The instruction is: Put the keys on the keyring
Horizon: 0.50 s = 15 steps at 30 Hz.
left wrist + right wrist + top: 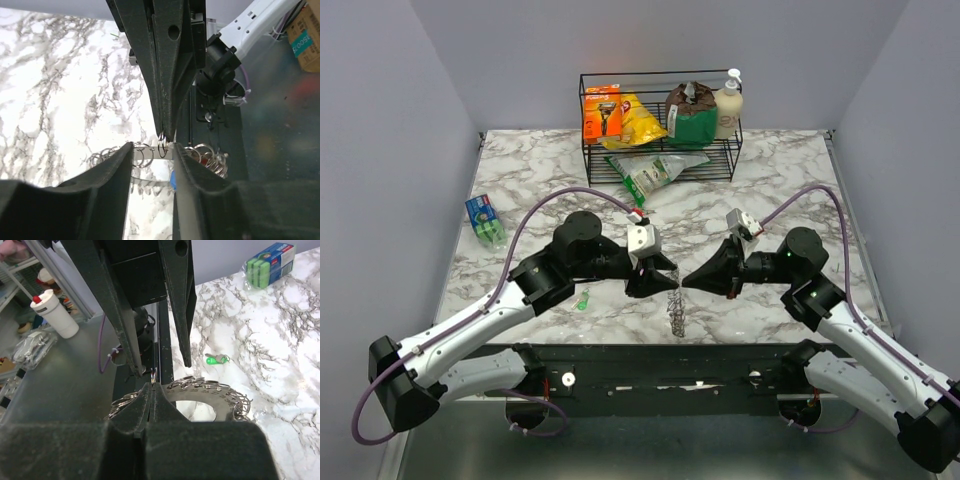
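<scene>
Item: keys-to-keyring job, partly done, judged from how things are lying. On the far left of the marble surface (770, 180) a blue-and-green sponge pack (485, 220) is sitting unused. Next, the green key (583, 298) is lying loose and flat on the surface, well apart from the ring, so at least this one is still waiting to be threaded. Its long axis is running roughly near-to-far in the overhead view, and which end is pointing where is too small to tell. The left hand (151, 150) is hanging over the ring with its fingers standing apart, one on each side of the wire, gripping nothing as far as the views show. The keyring (200, 385) is hanging between the two hands near the front edge, already fringed with many small silver rings fanning outward. From above the bunch is stretching as a narrow strip from the fingertips toward the near edge, so its long axis is running near-to-far. It appears to be tilting, with one rim raised at the fingertips. A blue patch (172, 180) is showing under the ring in the left wrist view. This is probably the blue-headed key, though whether it is threaded cannot be told. The right hand (152, 387) is pressing its fingers fully together, pinching a small wire loop at the keyring's rim. Remaining, by judgement: fetching the green key and working it onto the wire.
</scene>
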Tool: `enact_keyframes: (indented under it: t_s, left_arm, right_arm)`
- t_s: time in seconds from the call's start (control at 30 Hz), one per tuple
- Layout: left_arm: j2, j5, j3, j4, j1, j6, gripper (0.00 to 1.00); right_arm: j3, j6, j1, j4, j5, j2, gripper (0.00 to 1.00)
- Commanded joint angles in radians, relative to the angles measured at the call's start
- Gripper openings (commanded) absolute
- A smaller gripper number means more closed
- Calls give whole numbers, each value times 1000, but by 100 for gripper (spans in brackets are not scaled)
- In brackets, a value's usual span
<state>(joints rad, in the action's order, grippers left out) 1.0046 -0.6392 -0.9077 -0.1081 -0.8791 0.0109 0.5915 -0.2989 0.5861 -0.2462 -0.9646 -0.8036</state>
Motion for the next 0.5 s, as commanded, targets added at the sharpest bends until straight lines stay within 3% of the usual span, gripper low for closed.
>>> enact_keyframes:
  t_s: [0.0,0.23,0.47]
  left_arm:
    - [-38,59,12,33,-3,4,54]
    - [-100,69,55,104,0,26,62]
    - [-135,16,105,231,14,84,61]
  right_arm:
    - [2,-8,4,-57,15,6,1]
    - [-10,-5,4,-79,65,37,1]
    - [-68,-94,4,-244,145,118,1]
